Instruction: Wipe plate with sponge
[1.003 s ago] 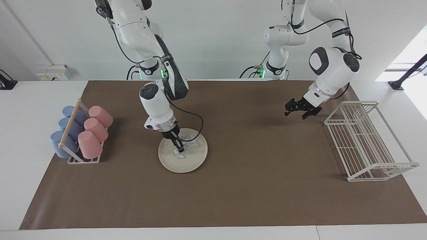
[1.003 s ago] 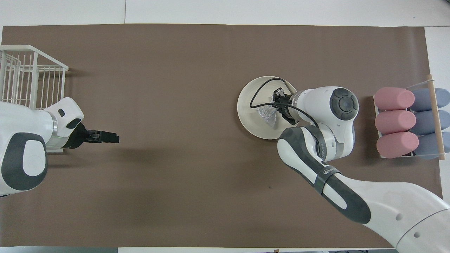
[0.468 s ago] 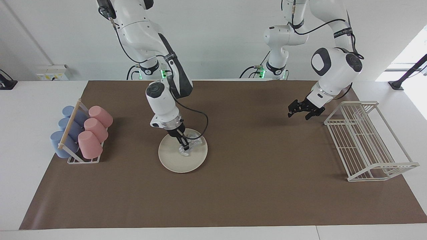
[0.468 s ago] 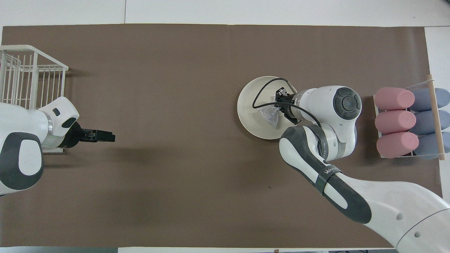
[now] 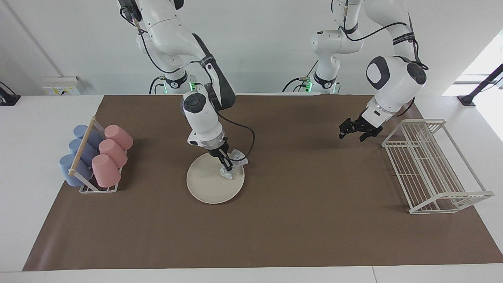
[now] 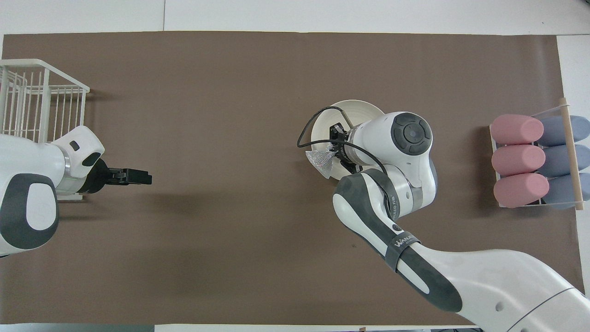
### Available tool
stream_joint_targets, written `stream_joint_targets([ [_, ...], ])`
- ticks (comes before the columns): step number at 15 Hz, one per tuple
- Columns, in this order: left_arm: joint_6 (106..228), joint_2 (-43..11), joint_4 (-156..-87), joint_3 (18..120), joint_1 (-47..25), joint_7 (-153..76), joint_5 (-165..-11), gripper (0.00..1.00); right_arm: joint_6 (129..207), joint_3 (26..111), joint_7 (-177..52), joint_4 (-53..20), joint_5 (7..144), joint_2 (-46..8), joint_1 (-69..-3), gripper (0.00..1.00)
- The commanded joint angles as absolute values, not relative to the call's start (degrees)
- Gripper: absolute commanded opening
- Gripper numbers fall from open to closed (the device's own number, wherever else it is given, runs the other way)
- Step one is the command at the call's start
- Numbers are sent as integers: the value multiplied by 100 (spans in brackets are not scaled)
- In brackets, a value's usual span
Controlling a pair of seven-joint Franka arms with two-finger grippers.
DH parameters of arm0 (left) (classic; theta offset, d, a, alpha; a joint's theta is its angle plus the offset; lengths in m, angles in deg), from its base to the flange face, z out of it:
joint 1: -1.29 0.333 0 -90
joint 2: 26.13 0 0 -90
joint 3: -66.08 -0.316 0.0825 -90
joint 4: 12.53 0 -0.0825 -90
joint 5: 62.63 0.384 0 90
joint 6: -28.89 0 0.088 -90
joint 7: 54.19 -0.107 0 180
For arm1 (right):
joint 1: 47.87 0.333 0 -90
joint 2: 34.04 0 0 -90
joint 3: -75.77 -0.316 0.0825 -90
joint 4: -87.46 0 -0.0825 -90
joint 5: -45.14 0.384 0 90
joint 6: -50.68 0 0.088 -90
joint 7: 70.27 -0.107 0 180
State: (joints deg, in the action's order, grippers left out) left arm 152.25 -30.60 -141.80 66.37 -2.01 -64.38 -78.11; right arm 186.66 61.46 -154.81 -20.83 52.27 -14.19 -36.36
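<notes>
From the facing view, the right end effector [image 5: 227, 165] is clamped on the sponge [image 5: 234, 162], which sits at the edge of the plate [image 5: 208, 184] toward the left arm's end. The plate lies on the brown mat [image 5: 275, 236] covering the tabletop. The left end effector [image 5: 353, 133] hangs over the mat near the white wire rack [image 5: 432, 169], fingers apart and holding nothing.

From overhead, the sponge [image 6: 320, 159] seems to overhang the plate's [image 6: 357, 105] rim. Pink cups [image 6: 516, 159] lie in their holder at the right arm's end.
</notes>
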Motion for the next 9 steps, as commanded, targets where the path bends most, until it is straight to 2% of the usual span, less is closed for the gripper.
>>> stream_joint_targets([
  [1, 15273, -3043, -14094, 6687, -196, -6228, -7695, 100, 17516, 6153, -16420, -1082, 4832, -1400, -3276, 0],
  [3, 15133, -3079, -14076, 6722, -292, -5799, -7931, 100, 16883, 6144, -16825, -598, 4690, -1418, -3118, 0],
  [9, 15045, -3079, -13936, 6731, -583, -5692, -10879, 100, 15037, 6109, -18258, 553, 4514, -1830, -2414, 0],
])
